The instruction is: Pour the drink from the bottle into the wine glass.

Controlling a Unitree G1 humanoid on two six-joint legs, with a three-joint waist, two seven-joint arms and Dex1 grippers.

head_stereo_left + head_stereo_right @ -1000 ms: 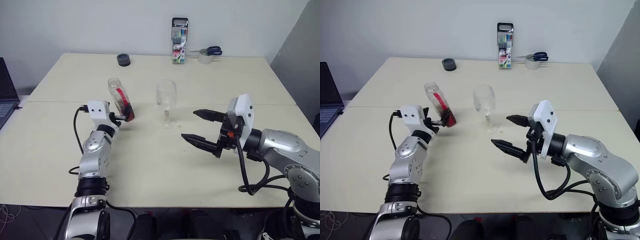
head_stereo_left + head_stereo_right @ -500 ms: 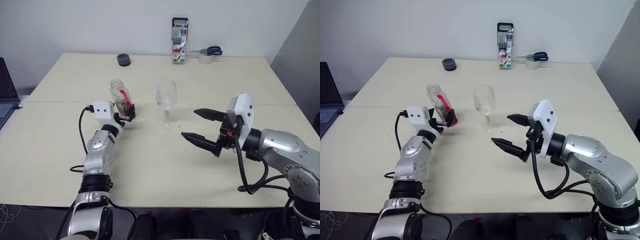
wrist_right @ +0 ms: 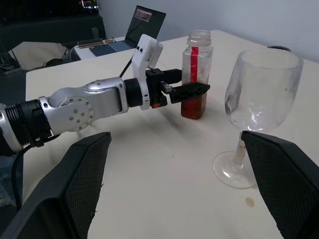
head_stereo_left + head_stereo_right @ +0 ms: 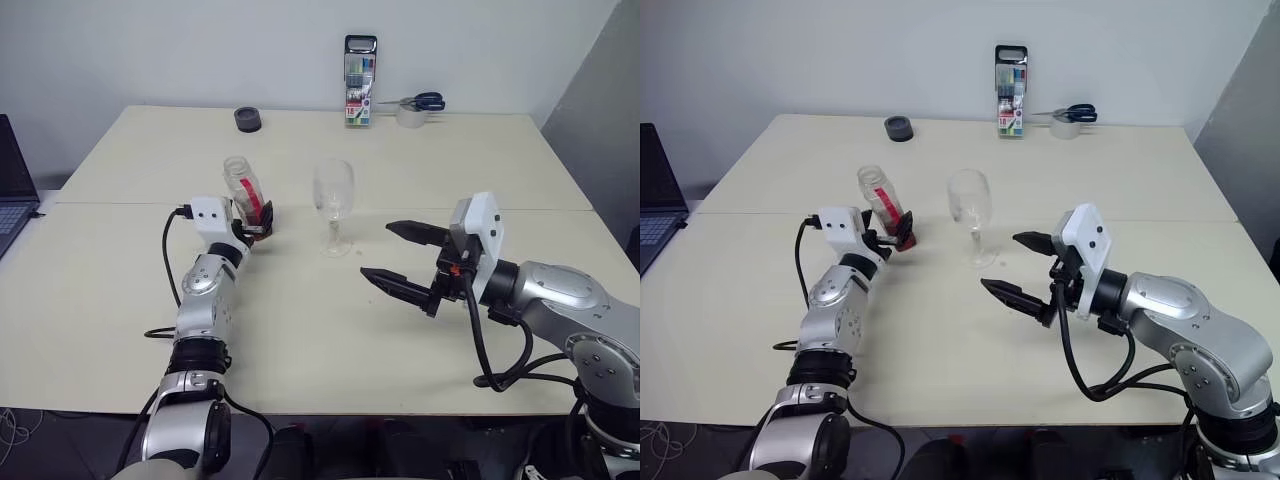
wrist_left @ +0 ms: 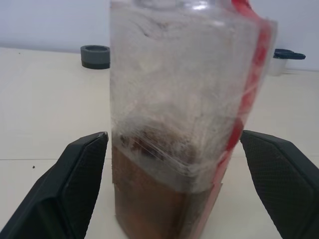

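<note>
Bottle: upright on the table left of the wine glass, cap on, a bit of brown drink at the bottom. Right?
Not quite: the bottle has no cap on; the right wrist view shows its mouth open. The rest holds: upright on the table, left of the wine glass, a little brown drink at the bottom.

The bottle (image 5: pixel 184 124) looks like thin clear plastic, kinda cloudy and crinkled, with a glossy red label strip. Wine glass (image 3: pixel 261 97) is clear shiny glass, a bit smudged. Table (image 4: pixel 330 320) is smooth matt beige. Gripper fingers (image 3: pixel 279 184) are black with a fine textured grid.
</note>
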